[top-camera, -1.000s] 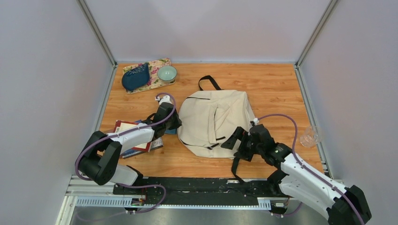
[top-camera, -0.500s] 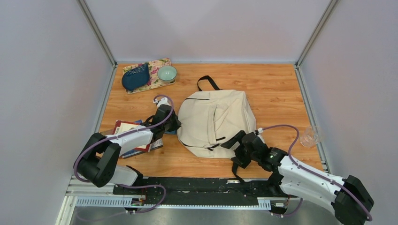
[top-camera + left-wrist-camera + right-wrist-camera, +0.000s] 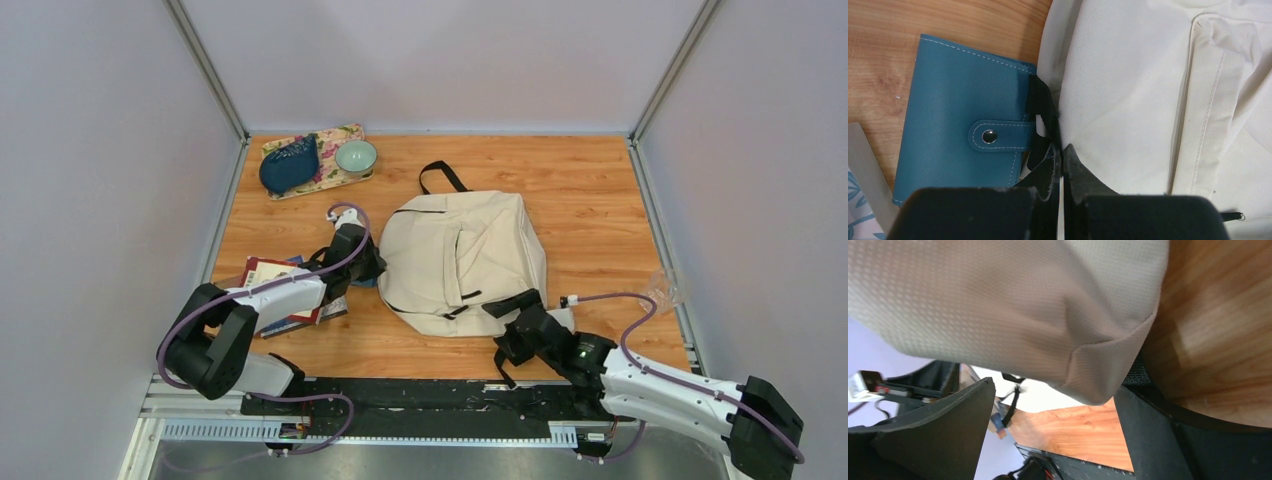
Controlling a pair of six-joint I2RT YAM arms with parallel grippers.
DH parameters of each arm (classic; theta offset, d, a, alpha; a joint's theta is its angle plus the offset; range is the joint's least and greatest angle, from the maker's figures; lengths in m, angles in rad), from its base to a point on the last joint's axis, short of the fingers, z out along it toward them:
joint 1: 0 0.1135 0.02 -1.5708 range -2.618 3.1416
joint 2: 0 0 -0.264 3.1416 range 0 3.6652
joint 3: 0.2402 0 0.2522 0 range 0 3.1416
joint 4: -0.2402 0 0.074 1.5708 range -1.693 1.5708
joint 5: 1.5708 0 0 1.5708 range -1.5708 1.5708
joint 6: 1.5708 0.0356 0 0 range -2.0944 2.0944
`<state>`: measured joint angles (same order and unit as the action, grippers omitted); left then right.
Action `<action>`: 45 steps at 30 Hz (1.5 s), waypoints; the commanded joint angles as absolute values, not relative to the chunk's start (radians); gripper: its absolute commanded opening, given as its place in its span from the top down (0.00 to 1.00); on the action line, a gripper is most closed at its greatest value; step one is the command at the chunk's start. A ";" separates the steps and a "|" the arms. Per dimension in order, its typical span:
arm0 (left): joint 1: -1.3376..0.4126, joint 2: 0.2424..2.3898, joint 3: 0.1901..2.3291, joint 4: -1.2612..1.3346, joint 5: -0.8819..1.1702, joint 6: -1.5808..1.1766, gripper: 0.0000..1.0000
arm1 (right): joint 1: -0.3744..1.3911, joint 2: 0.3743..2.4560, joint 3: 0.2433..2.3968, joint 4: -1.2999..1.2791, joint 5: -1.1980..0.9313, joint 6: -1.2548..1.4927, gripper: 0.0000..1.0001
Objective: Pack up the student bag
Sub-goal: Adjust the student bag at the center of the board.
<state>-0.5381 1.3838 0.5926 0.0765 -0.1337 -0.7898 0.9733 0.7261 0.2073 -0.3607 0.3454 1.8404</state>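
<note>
The student bag (image 3: 462, 262) lies flat in the middle of the table (image 3: 590, 190), its black handle loop (image 3: 443, 176) pointing far. Its left edge touches a teal snap wallet (image 3: 963, 125). Its near right corner stops well short of the table's near edge. Bare wood runs along the bag's right side to the side rail and across the far strip; the left side is crowded. The left gripper (image 3: 1060, 165) is pressed fully together at the bag's left seam, a black tab (image 3: 1040, 115) right at its tips; whether it pinches that tab cannot be told. The right gripper (image 3: 512, 325) is spread wide at the near right corner, and the wrist view shows the bag's corner between its fingers (image 3: 933, 430), ungripped. Counted: one bag, one wallet, one stack of books (image 3: 290, 300) under the left arm, one floral mat (image 3: 335, 160) in the far left corner carrying one dark blue pouch (image 3: 289, 165) and one pale green bowl (image 3: 356, 156), and one clear crumpled item (image 3: 662, 290) on the right rail.
</note>
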 commanded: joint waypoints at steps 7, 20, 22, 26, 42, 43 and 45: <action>-0.538 1.402 0.540 0.195 0.079 -0.707 1.00 | 0.974 0.583 0.103 -0.298 0.796 1.764 0.01; -0.538 1.525 0.577 0.252 0.380 -0.583 1.00 | 0.775 0.695 0.101 -0.009 0.548 1.365 0.02; -0.540 1.520 0.575 0.244 0.420 -0.571 1.00 | 0.715 0.754 0.087 0.157 0.448 1.326 0.04; -0.538 1.514 0.574 0.226 0.495 -0.514 1.00 | 0.548 0.966 0.130 0.336 0.217 1.226 0.05; -0.535 1.574 0.667 0.164 0.560 -0.437 1.00 | 0.486 1.146 0.190 0.483 0.120 1.187 1.00; -0.535 1.574 0.676 0.152 0.546 -0.439 0.95 | 0.486 1.125 0.196 0.465 0.120 1.190 1.00; -0.535 1.551 0.707 0.123 0.520 -0.445 0.62 | 0.489 1.092 0.201 0.434 0.124 1.190 1.00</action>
